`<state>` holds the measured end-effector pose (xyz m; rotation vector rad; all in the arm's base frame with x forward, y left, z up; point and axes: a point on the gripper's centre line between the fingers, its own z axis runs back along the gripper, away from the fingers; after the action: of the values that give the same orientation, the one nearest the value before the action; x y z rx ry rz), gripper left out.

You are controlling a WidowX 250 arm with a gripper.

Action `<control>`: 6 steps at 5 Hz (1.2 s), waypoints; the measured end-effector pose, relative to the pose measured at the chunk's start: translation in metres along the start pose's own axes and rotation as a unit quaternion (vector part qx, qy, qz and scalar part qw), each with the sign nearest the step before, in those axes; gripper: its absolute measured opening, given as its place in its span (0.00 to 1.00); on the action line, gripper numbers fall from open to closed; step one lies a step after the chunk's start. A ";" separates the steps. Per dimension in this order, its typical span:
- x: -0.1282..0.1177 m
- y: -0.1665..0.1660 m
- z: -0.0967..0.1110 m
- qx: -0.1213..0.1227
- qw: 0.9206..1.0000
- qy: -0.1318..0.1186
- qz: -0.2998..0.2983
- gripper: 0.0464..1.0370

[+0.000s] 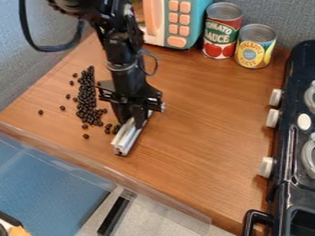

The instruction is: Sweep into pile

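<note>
One silvery bar point(127, 138) fast in the pincer point(134, 120), between beans point(86, 100) and broad counter point(209, 120), near the edge point(123, 172).

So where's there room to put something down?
There's bare wood between the silver bar and the stove, reaching up towards the red can and yellow can. It's crowded around the dark beans, beside the gripper.

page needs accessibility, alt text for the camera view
Black robot gripper holding a silvery bar on a wooden counter, beside a loose strip of dark beans with a few strays; two cans and a toy stove stand farther off.
</note>
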<state>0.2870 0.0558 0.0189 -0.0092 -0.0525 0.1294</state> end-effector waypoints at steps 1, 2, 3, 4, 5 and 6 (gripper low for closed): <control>0.004 0.022 0.001 0.007 1.000 0.011 0.001 0.29; 0.005 0.034 0.001 0.021 0.999 0.017 -0.025 0.29; 0.003 0.053 0.002 0.025 0.999 0.028 -0.036 0.29; 0.001 0.067 0.003 0.035 0.998 0.043 -0.038 0.29; 0.003 0.082 0.004 0.037 0.998 0.045 -0.018 0.29; 0.003 0.091 0.007 0.035 0.998 0.047 -0.003 0.29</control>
<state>0.2780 0.1466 0.0250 0.0549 0.0455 0.1241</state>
